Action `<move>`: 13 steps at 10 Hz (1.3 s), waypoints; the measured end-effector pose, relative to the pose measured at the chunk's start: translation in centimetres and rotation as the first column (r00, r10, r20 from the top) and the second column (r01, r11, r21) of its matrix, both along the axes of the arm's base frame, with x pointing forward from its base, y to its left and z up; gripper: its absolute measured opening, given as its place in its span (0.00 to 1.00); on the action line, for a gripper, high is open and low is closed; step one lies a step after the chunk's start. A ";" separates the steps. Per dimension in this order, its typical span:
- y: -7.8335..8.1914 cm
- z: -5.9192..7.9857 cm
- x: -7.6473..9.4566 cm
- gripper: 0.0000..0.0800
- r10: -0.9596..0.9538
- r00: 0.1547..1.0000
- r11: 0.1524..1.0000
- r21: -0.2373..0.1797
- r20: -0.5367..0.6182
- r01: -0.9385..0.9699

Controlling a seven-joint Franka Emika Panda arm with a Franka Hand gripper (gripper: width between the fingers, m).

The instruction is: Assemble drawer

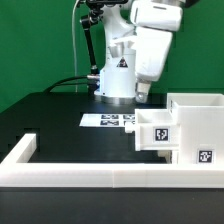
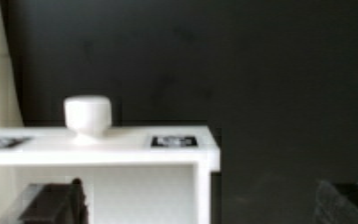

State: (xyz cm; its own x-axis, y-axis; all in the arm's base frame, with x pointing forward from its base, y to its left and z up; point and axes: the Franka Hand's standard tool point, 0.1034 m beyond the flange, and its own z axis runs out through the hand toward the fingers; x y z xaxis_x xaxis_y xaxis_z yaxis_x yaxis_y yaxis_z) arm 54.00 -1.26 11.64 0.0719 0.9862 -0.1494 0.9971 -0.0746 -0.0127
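Clearly poised above the black surface, end effector spread wide and grasping nothing, dark fingertips showing on either side of the drawer box's corner in the wrist view. Sits at the exterior view's right: white drawer box nested against the taller white frame, with a small round knob sticking out sideways from its front panel. Lies just behind: marker board. Probably lining up for a grasp or push on the box. Risks clipping the panel edge with one fingertip, skewing the box inside the frame, or striking the knob on descent if off-centre.
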 end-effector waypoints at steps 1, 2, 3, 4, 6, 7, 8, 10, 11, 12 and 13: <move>-1.5 0.4 0.3 0.81 0.034 0.999 0.999 -0.001 -0.015 -0.034; -3.0 0.9 1.0 0.81 0.035 0.999 0.999 -0.001 -0.006 -0.035; -3.1 0.9 1.0 0.81 0.024 1.000 1.000 -0.003 -0.004 -0.024; -3.2 0.8 0.9 0.81 0.027 1.000 1.000 -0.002 -0.006 -0.027; -4.3 -0.2 1.1 0.81 0.049 0.999 0.993 0.111 -0.012 -0.047; -4.6 -1.1 2.3 0.81 0.053 0.999 0.990 0.133 -0.013 -0.050; -4.9 -1.7 3.3 0.81 0.059 0.998 0.984 0.172 -0.010 -0.056; -4.8 -2.4 4.9 0.81 -0.015 1.000 0.968 0.252 0.003 0.013; -4.5 -2.7 4.8 0.81 -0.032 1.000 0.961 0.276 0.001 0.030; -4.7 -2.9 4.7 0.81 -0.013 1.000 0.955 0.298 0.001 0.012; -5.9 -3.0 4.4 0.81 -0.023 1.000 0.944 0.329 0.004 0.020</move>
